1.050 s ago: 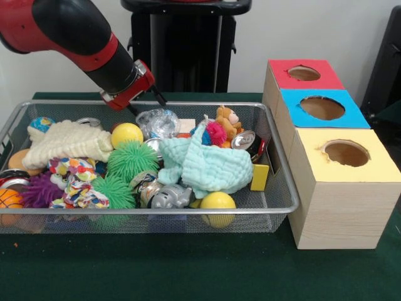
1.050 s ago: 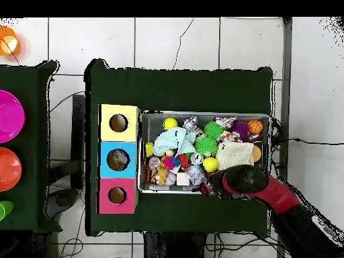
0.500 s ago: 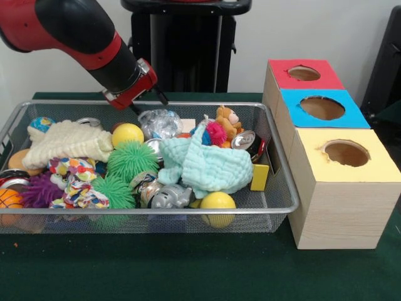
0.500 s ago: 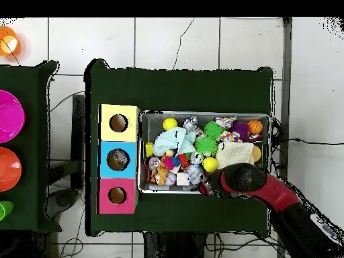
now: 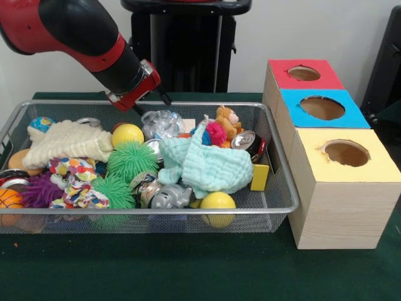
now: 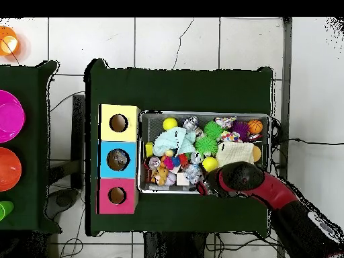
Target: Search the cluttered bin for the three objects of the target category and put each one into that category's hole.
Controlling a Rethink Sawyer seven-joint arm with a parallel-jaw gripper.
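Note:
A wire bin point(image 5: 276, 207) point(image 6: 142, 115) holds a jumble of toys, cloths and cans. My gripper point(image 5: 153, 106) hovers over the bin's back edge, just above a crumpled clear plastic ball point(image 5: 160, 122) and right of a yellow ball point(image 5: 127, 134). Its two dark fingers point(image 5: 164, 98) stand apart, open, with nothing between them. In the overhead view the arm point(image 6: 242, 178) covers the gripper at the bin's lower rim. A mint cloth point(image 5: 207, 164), a crushed can point(image 5: 244, 139) and an orange teddy point(image 5: 227, 120) lie in the bin's right half.
Three wooden boxes with round holes stand beside the bin: red top point(image 5: 304, 73), blue top point(image 5: 322, 108), yellow top point(image 5: 346, 153). Green spiky balls point(image 5: 130, 160), a cream cloth point(image 5: 69, 142), a purple spiky ball point(image 5: 39, 189) and a second yellow ball point(image 5: 218, 202) fill the bin.
The arm has shifted a little to the right in the front view, along the bin's back edge. Nothing in the bin has moved except the clear plastic ball, which has shifted slightly right.

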